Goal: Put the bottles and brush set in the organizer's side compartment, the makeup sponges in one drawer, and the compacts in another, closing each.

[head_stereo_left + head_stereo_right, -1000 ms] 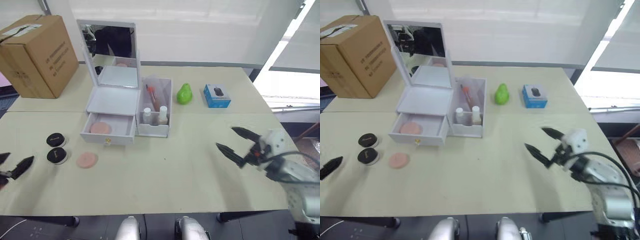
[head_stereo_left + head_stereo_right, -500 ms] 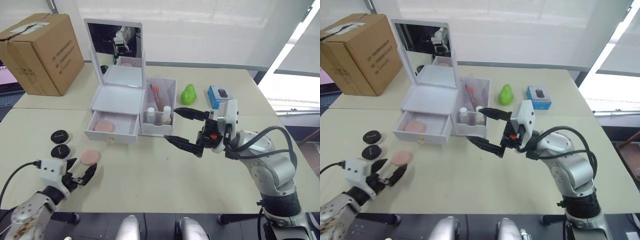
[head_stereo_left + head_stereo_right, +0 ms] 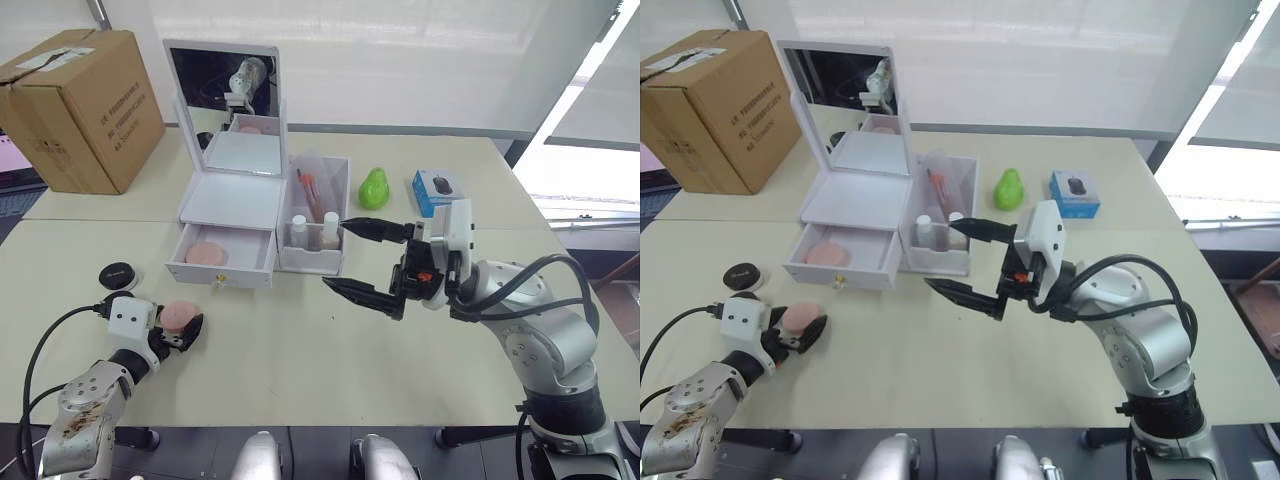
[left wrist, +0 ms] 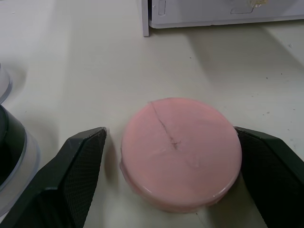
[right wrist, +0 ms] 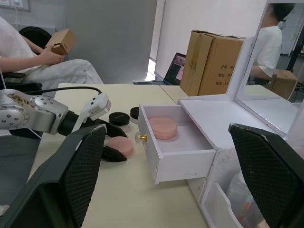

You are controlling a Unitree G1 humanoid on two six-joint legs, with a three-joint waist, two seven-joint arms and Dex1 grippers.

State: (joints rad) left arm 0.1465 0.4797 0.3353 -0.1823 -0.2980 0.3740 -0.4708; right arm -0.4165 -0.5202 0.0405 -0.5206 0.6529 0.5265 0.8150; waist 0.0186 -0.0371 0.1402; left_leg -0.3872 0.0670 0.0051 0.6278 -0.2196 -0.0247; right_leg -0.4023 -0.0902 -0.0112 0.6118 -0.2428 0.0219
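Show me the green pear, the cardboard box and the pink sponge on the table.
green pear (image 3: 372,189), left eye view, middle of its body
cardboard box (image 3: 88,112), left eye view, front face
pink sponge (image 4: 180,152), left wrist view, top face

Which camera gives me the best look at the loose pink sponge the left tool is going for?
The left wrist view: the pink sponge sits large between the left tool's open fingers, surface crease visible. The head views show it small on the table, partly hidden by that tool. The right wrist view shows it side-on, near the open drawer.

Illegible dark print on the cardboard box (image 3: 85,105); nothing readable
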